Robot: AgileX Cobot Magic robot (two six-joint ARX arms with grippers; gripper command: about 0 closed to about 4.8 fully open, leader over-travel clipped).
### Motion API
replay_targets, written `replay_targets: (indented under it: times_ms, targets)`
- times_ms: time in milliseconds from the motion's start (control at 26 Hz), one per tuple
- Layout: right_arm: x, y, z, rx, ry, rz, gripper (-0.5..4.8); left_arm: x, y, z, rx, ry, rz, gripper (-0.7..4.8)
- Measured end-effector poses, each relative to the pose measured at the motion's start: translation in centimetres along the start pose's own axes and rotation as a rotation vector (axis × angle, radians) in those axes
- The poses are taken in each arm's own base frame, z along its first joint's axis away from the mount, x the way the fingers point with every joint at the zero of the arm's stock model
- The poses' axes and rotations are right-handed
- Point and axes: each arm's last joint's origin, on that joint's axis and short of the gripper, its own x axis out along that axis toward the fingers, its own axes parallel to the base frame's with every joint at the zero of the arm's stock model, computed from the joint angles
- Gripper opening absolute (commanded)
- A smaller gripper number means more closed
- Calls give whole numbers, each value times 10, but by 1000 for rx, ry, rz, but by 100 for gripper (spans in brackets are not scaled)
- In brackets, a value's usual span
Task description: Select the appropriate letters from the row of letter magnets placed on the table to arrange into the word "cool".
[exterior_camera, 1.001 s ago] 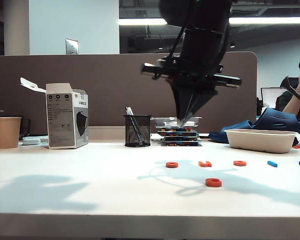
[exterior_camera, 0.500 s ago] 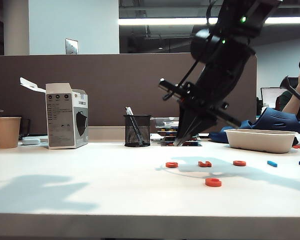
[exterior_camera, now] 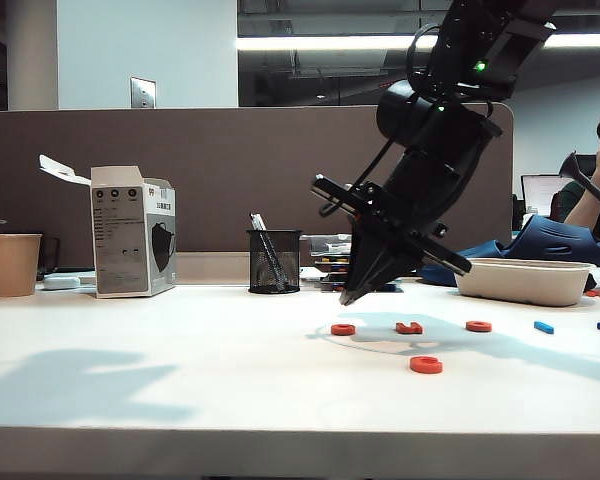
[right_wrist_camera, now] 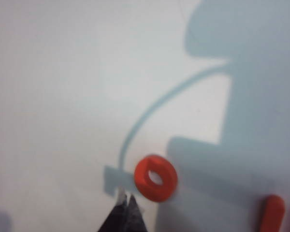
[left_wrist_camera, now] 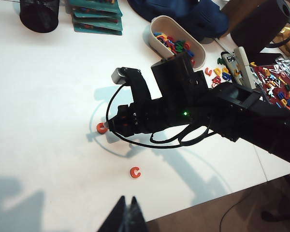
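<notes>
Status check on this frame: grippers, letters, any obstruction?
Right gripper shut, empty, above the leftmost O. Left gripper shut, idle, off to the side. C sits alone in front of the row. Nothing blocking.

C (exterior_camera: 426, 365) flat, front | O's (exterior_camera: 343, 329) (exterior_camera: 479, 326) + blue bar (exterior_camera: 545, 327) in row

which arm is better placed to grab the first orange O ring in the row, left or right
Right, likely. The right gripper, jaws shut, hangs just beside the O ring over the table. The left gripper, also shut, sits farther off, high above the table.
</notes>
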Motion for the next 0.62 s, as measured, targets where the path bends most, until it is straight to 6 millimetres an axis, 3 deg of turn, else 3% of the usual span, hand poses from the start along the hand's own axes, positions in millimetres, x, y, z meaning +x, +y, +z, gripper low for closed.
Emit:
replay_targets:
  times_ms: [616]
  targets:
    - [18, -9, -2, 32, 32, -13, -6, 0, 0, 0, 0, 0, 0, -3]
